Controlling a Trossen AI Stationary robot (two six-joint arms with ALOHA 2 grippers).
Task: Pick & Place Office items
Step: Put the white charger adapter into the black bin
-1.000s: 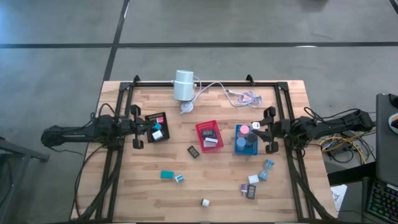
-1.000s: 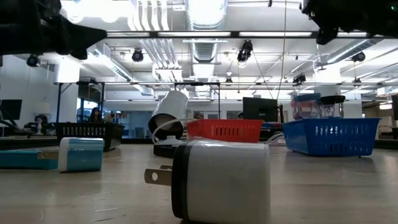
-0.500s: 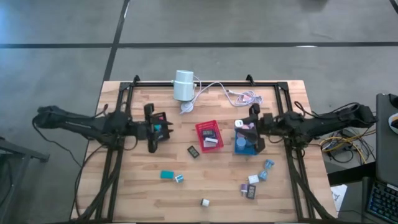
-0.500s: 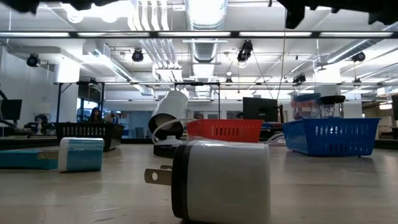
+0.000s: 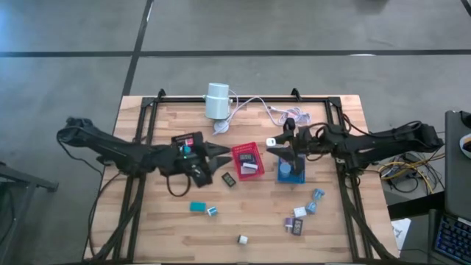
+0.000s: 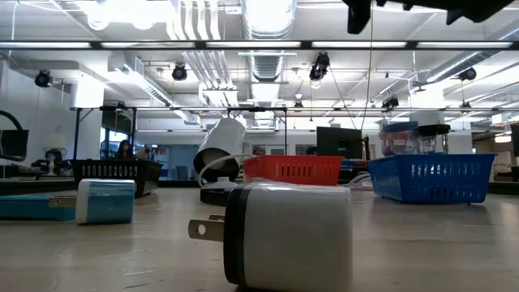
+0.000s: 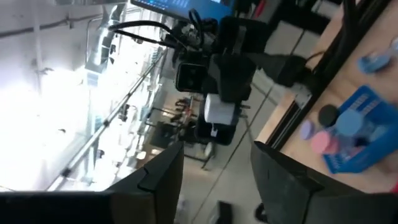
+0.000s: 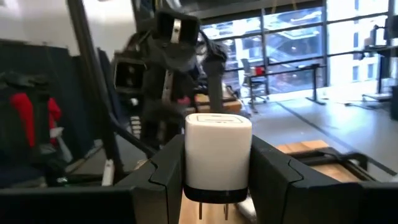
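White charger block (image 8: pixel 217 158) with black base and two prongs, clamped between right gripper (image 8: pixel 217 171) fingers, held above the gap between red tray (image 5: pixel 248 159) and blue tray (image 5: pixel 291 174), left gripper (image 5: pixel 221 152) parted and empty, facing it across red tray, bare wood beyond.

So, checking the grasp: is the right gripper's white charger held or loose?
Held: the right gripper has its fingers against both sides of the white charger.
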